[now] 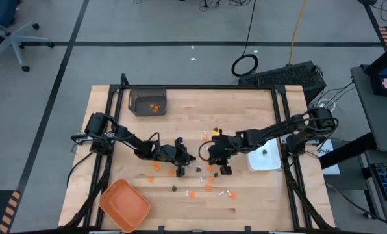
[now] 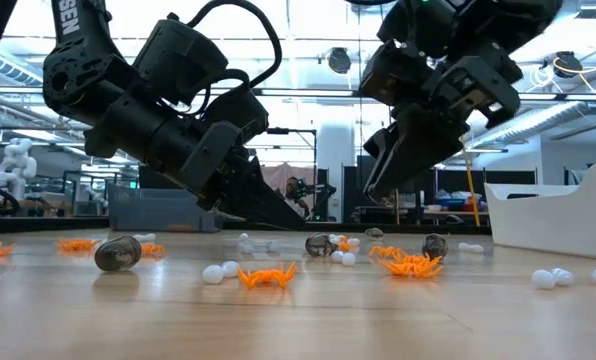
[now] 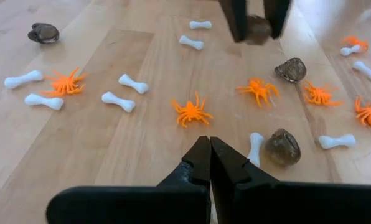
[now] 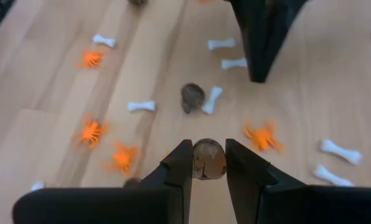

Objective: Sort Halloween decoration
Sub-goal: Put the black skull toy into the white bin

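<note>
Right gripper (image 4: 208,163) is clamped on one dark brown-black bit (image 4: 208,159), a rounded little lump pinched across its middle between the two fingers and lifted above the table (image 1: 245,195) near its centre. Judging by its look, the piece is light, hard and rather smooth, so it could squirt out of a loose pinch; a grip square across its widest part, as here, seems safest. Below lie its fellows: another dark bit (image 4: 192,98) touching a small white stick (image 4: 211,99), with orange bits (image 4: 262,136) scattered to both sides. Those thin-legged orange pieces look flimsy and best taken by the body. Left gripper (image 3: 209,158) hovers just left of centre, clenched on nothing. A white rectangular dish (image 1: 266,158) sits to the right, an orange tray (image 1: 123,204) near left.
</note>
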`<act>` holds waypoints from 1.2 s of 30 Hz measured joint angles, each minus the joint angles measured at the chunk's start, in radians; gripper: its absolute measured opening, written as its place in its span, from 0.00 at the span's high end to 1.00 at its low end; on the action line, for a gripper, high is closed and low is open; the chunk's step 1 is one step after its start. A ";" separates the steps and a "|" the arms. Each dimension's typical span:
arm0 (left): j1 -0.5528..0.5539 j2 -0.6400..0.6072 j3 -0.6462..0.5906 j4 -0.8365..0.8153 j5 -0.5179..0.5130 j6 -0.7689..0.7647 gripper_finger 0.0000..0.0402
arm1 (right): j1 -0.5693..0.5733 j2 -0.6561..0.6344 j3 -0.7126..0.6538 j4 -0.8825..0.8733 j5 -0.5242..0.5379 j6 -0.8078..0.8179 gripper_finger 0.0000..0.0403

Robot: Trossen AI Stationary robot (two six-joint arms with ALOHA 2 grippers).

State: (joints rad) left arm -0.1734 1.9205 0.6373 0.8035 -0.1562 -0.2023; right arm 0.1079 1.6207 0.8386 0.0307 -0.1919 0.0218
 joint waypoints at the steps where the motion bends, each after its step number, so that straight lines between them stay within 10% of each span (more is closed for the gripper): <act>1: 0.000 0.000 0.000 0.000 0.000 -0.001 1.00 | 0.005 0.000 -0.018 0.036 0.001 0.003 0.85; 15: -0.002 0.000 0.000 0.002 0.000 -0.003 1.00 | 0.006 -0.065 -0.175 0.381 0.006 -0.038 0.85; 36: -0.002 0.000 0.033 0.020 -0.001 -0.053 1.00 | 0.003 -0.774 -0.421 0.236 0.086 -0.289 0.85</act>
State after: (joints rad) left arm -0.1757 1.9205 0.6706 0.8235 -0.1570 -0.2552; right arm 0.1112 0.8466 0.4175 0.2669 -0.1057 -0.2673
